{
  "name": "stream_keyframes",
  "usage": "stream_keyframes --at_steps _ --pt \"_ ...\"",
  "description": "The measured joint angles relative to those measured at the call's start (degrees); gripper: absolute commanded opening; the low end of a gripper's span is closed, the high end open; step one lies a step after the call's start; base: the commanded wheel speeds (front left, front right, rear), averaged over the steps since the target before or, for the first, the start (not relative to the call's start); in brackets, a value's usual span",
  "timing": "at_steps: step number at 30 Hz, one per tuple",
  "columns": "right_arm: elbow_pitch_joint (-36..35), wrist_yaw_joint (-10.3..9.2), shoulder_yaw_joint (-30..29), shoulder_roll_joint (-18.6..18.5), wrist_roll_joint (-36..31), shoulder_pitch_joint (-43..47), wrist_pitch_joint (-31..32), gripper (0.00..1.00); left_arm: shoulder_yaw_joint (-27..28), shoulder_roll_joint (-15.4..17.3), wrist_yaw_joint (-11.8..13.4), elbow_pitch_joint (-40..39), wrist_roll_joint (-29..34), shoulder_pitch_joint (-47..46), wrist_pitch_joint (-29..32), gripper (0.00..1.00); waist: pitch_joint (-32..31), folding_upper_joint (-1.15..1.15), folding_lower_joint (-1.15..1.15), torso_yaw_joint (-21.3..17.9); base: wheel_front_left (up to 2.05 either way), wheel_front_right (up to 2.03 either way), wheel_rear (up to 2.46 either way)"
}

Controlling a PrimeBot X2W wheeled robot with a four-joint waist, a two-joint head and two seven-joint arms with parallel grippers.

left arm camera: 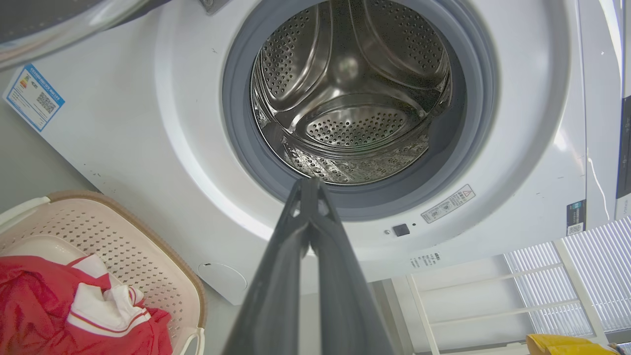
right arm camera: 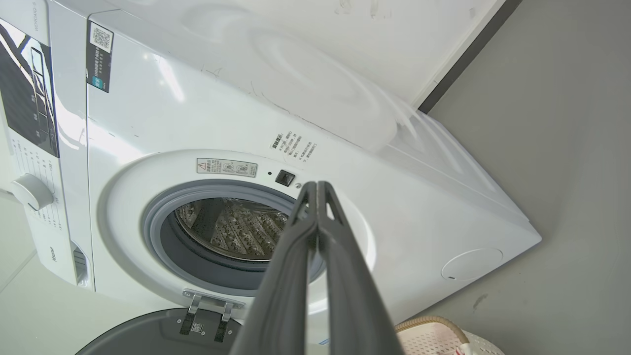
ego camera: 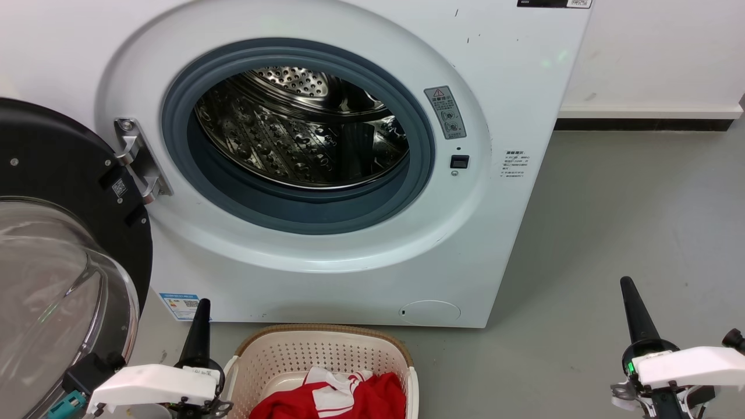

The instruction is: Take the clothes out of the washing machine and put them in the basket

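The white washing machine (ego camera: 326, 250) stands ahead with its black-framed glass door (ego camera: 52, 267) swung open to the left. I see bare perforated steel inside the drum (ego camera: 302, 134), also in the left wrist view (left arm camera: 350, 93). Red clothes (ego camera: 337, 398) with white striped trim lie in the cream basket (ego camera: 273, 355) on the floor below the porthole; the left wrist view shows the clothes (left arm camera: 54, 305) and basket (left arm camera: 128, 246) too. My left gripper (ego camera: 202, 304) is shut and empty, just left of the basket. My right gripper (ego camera: 625, 282) is shut and empty, far right over the floor.
Grey floor (ego camera: 628, 221) stretches right of the machine to a white wall with a dark baseboard (ego camera: 646, 124). The open door crowds the left side. A white rack (left arm camera: 493, 296) and something yellow (left arm camera: 567, 345) appear in the left wrist view.
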Motion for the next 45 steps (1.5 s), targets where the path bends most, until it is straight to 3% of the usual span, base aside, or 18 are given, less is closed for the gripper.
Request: stream_keyframes --at_steps 45 --pt "2.58 0.0 -0.68 -0.04 24.01 -2.64 5.53 0.0 1.67 0.01 -1.42 2.75 -24.15 -3.58 5.63 0.0 0.37 0.0 0.0 -0.35 0.0 0.0 0.0"
